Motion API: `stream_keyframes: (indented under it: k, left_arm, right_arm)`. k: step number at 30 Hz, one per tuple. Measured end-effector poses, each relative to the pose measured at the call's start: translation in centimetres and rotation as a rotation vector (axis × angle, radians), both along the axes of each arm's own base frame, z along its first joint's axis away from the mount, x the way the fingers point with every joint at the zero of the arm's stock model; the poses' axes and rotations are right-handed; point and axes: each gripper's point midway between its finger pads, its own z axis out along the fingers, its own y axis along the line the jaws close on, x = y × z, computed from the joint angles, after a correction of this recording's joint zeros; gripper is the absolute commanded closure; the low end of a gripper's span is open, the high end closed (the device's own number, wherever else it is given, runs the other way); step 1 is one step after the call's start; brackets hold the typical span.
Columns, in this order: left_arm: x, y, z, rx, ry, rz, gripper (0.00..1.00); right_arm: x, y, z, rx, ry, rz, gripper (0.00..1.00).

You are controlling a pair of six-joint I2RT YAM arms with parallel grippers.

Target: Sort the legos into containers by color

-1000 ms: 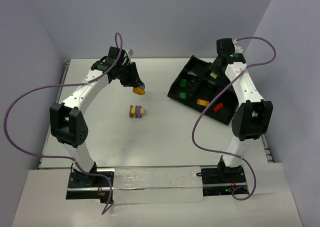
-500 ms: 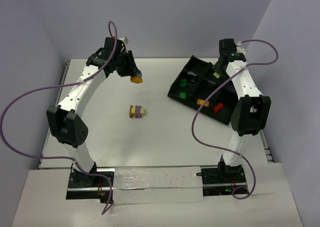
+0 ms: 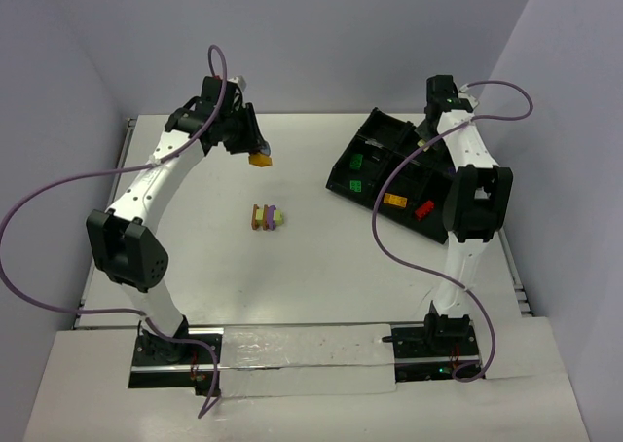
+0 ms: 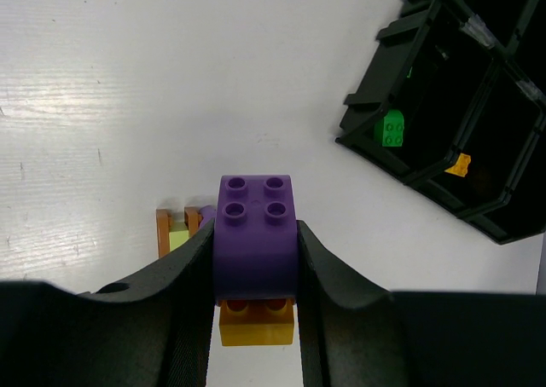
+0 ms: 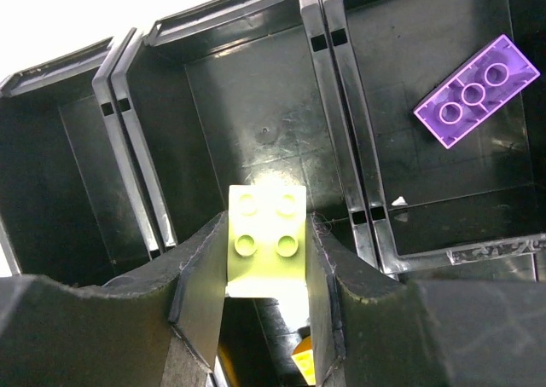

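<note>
At top left, the left gripper [image 3: 255, 154] clamps a purple-orange stack [image 4: 254, 233]. The right gripper [image 5: 266, 244] pinches a yellow-green brick [image 5: 266, 229] over the tray [image 5: 338, 80].

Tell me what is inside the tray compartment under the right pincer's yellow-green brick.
That compartment shows only bare black floor. The yellow-green brick and the right pincer cover its near part, so anything lying there is hidden.
</note>
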Motion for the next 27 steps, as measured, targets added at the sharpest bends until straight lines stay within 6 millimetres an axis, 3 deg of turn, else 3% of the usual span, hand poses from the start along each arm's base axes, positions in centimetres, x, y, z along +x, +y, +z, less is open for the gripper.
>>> stream_keyframes:
  k: [8, 17, 27]
  left_arm:
    - [-0.3, 0.4, 1.4, 0.006, -0.041, -0.003, 1.0]
    - [-0.5, 0.8, 0.6, 0.023, -0.028, 0.007, 1.0]
    - [-0.5, 1.2, 0.9, 0.035, -0.045, 0.024, 1.0]
  right_arm:
    - [0.5, 0.0, -0.4, 0.002, -0.008, 0.004, 0.9]
    - [0.9, -0.1, -0.8, -0.011, -0.007, 0.029, 0.89]
    - [1.0, 0.1, -0.8, -0.016, -0.004, 0.055, 0.89]
